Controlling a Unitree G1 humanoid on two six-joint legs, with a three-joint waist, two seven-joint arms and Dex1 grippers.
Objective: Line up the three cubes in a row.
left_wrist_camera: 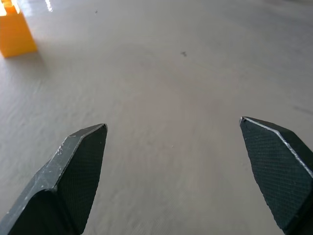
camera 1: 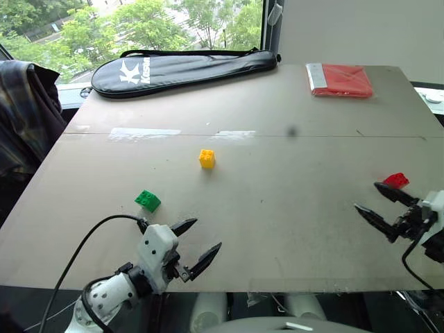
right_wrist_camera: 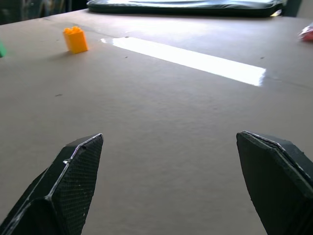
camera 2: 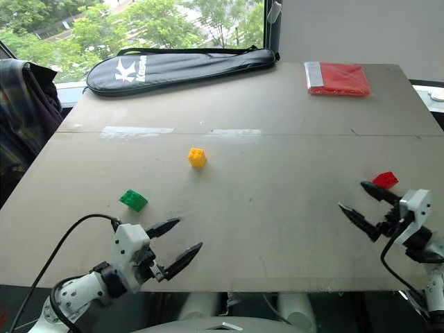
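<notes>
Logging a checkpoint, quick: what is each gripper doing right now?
Left gripper: open, holding nothing.
Right gripper: open, holding nothing.

Grey-brown table (camera 1: 277,208), a seam running across its far half. Yellow cube (camera 1: 207,159) near centre, upright; green cube (camera 1: 147,200) toward the near left; red cube (camera 1: 396,180) at the right, possibly tilted. Far edge: black racket bag (camera 1: 184,69) on the left, flat red packet (camera 1: 338,79) on the right.
</notes>
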